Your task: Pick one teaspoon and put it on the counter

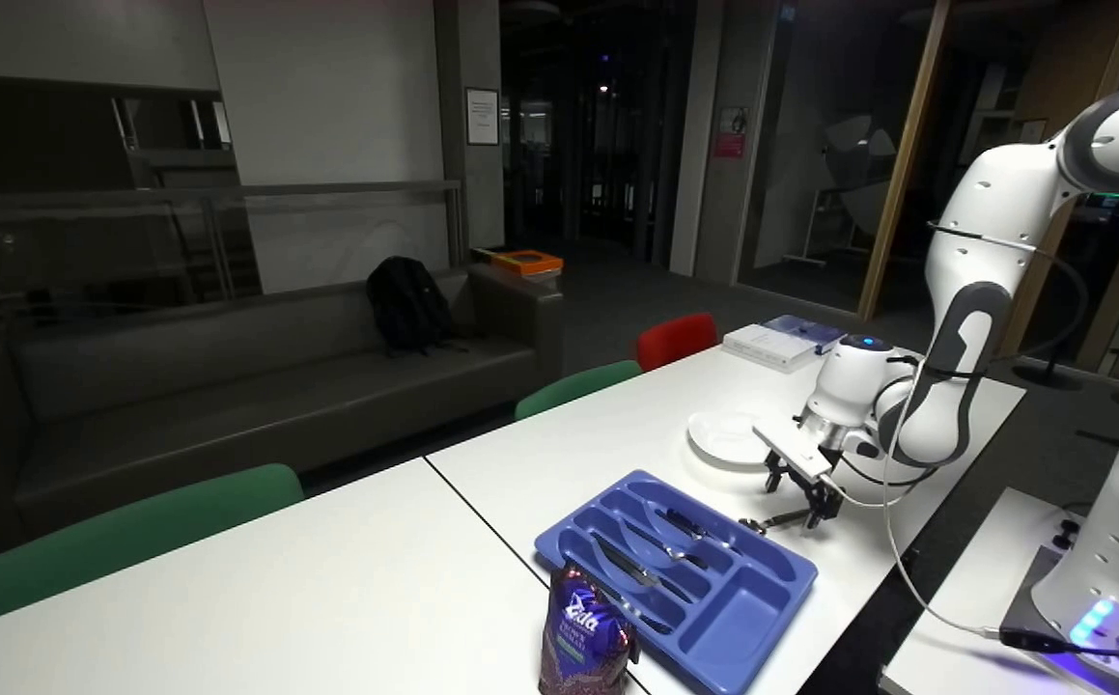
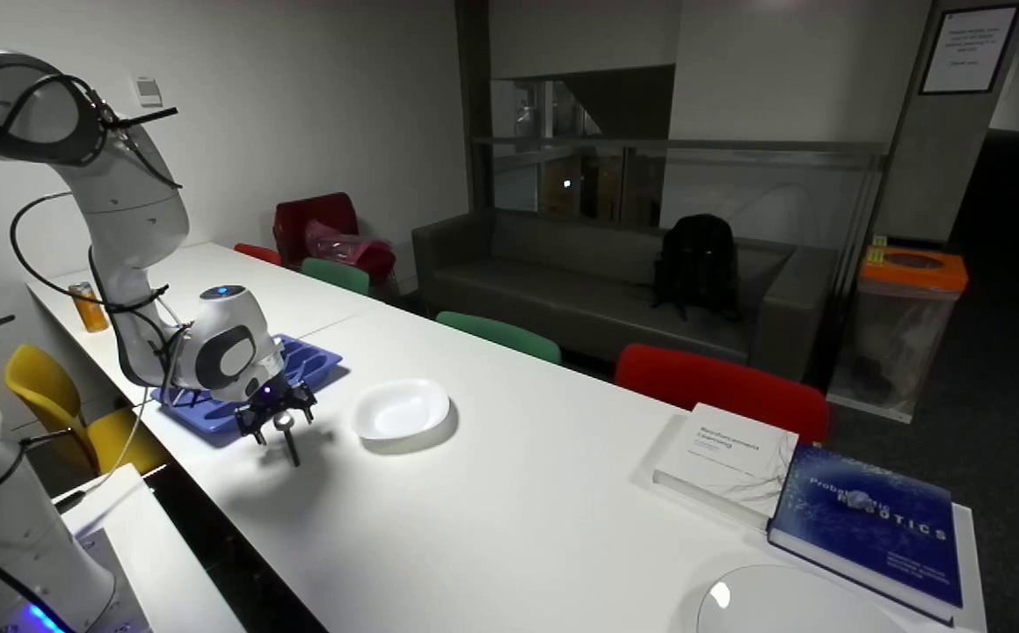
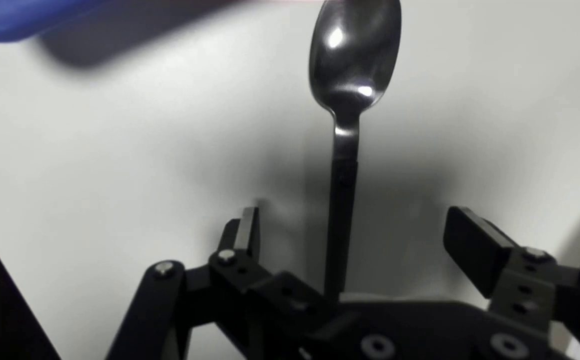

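Black-handled teaspoon (image 3: 346,145) lies on table (image 2: 509,492) just beside blue cutlery tray (image 1: 737,618), end effector (image 3: 353,227) astride it with jaws wide apart, so any sideways drift before lifting clear could catch it and shove it against the tray.

Under the claw (image 3: 359,237) we have a long white counter (image 2: 509,510), the teaspoon (image 3: 346,145) lying on it directly beneath. Near the claw we see the blue tray (image 1: 735,620) and the white plate (image 2: 401,409). Past the tray from the claw stand a purple bag (image 1: 582,637) and an orange can (image 2: 88,308); well apart lie a white book (image 2: 727,455) and a blue book (image 2: 865,530).
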Robot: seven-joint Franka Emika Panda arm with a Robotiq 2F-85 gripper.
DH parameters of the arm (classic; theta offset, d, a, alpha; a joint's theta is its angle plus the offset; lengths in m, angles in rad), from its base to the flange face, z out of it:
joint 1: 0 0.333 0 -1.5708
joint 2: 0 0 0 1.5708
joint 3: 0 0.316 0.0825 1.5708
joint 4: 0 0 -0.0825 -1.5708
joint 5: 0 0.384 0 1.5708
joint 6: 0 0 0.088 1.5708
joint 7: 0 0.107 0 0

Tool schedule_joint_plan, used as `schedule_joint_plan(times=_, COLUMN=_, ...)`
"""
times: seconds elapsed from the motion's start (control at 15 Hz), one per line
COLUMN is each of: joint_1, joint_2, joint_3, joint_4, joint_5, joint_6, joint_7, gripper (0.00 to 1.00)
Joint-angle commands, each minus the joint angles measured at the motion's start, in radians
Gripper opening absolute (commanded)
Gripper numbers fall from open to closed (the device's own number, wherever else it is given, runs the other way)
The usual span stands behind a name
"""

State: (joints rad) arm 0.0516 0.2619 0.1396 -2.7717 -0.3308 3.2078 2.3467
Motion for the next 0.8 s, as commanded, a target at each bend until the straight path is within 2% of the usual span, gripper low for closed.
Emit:
schedule_joint_plan(times=0.0, joint_1=-0.001, joint_2=-0.192, joint_3=0.006, joint_4=-0.043, joint_5=-0.025, joint_6=-0.164, joint_7=0.043, gripper=1.00)
schedule_joint_plan(times=0.07, joint_1=0.003, joint_2=-0.250, joint_3=0.003, joint_4=-0.064, joint_5=-0.020, joint_6=-0.207, joint_7=0.042, gripper=1.00)
schedule_joint_plan(times=0.13, joint_1=0.001, joint_2=-0.249, joint_3=0.007, joint_4=-0.009, joint_5=-0.041, joint_6=-0.270, joint_7=0.057, gripper=1.00)
schedule_joint_plan(times=0.2, joint_1=0.002, joint_2=-0.299, joint_3=0.013, joint_4=-0.014, joint_5=-0.035, joint_6=-0.319, joint_7=0.052, gripper=1.00)
schedule_joint_plan(times=0.27, joint_1=0.008, joint_2=-0.382, joint_3=0.011, joint_4=-0.076, joint_5=-0.022, joint_6=-0.338, joint_7=0.036, gripper=1.00)
schedule_joint_plan(times=0.4, joint_1=0.021, joint_2=-0.407, joint_3=0.020, joint_4=-0.003, joint_5=-0.006, joint_6=-0.439, joint_7=0.010, gripper=1.00)
schedule_joint_plan(times=0.47, joint_1=0.034, joint_2=-0.448, joint_3=0.017, joint_4=-0.010, joint_5=0.013, joint_6=-0.469, joint_7=-0.020, gripper=1.00)
schedule_joint_plan(times=0.53, joint_1=0.034, joint_2=-0.526, joint_3=0.025, joint_4=-0.068, joint_5=0.046, joint_6=-0.470, joint_7=-0.066, gripper=1.00)
schedule_joint_plan(times=0.6, joint_1=0.042, joint_2=-0.506, joint_3=0.033, joint_4=-0.007, joint_5=0.058, joint_6=-0.491, joint_7=-0.107, gripper=1.00)
schedule_joint_plan(times=0.73, joint_1=0.062, joint_2=-0.554, joint_3=0.043, joint_4=-0.008, joint_5=0.096, joint_6=-0.473, joint_7=-0.202, gripper=1.00)
